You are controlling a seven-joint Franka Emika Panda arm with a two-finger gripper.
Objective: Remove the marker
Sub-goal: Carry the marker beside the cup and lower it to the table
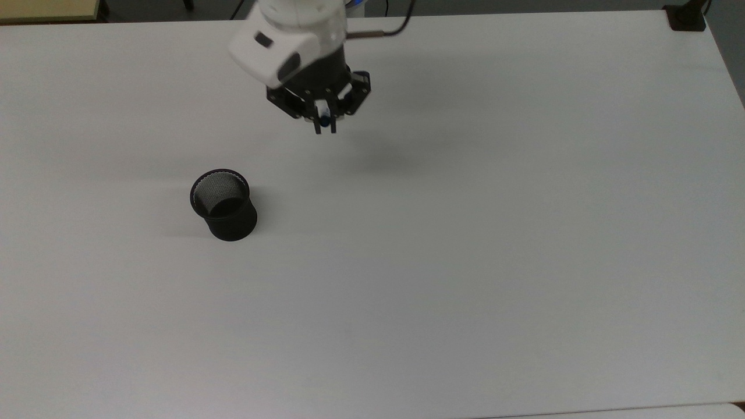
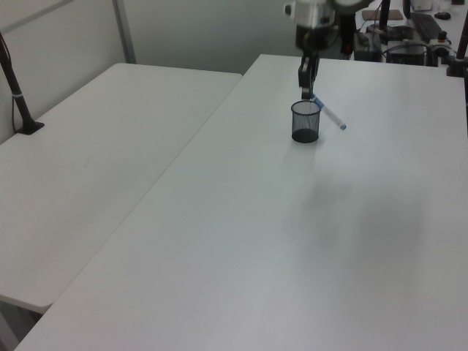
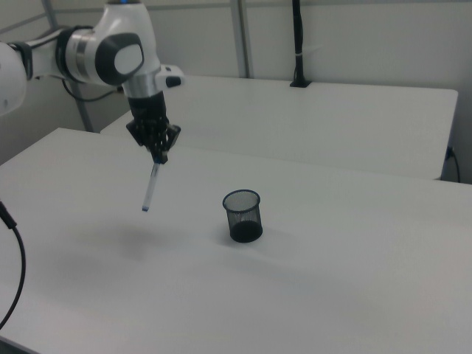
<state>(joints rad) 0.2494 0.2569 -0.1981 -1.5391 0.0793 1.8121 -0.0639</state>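
While clamped in the hand (image 3: 159,158), the slim white marker (image 3: 150,188) hangs beside the black mesh cup (image 3: 243,216).

Two white tables (image 2: 110,161) side by side before a pale wall (image 3: 354,37)

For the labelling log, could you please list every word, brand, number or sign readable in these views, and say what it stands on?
None can be read.
Marker, held in the claw: any print on it is too small to read.
Claw and arm: no legible lettering.
Mesh cup and table: no text or signs.
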